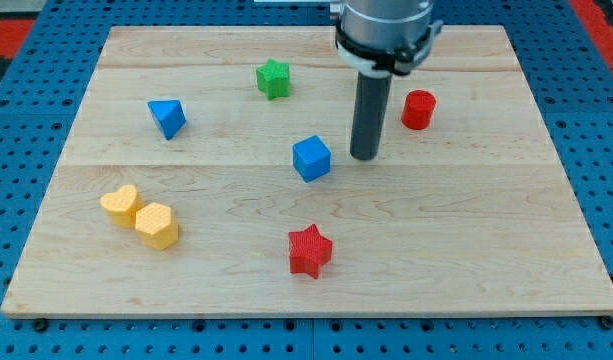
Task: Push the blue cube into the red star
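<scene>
Entry: push of blue cube [311,158] toward red star [309,250].

Step in hand: positioning. My tip [364,156] rests on the surface [466,250] just right of the cube, a small gap showing between them. The star lies almost straight toward the near edge from the cube. Advice: carry the tip round to the cube's far side, centre it on that face, then drive toward the near edge; an off-centre contact would likely spin the cube aside.

Fingers: none fitted, only a plain rod, so no open or closed state applies.

Blue cube: small, solid blue, sharp-edged, sitting slightly rotated near the surface's middle.

Red star: ridged top, near-centre, well apart from the cube.
</scene>
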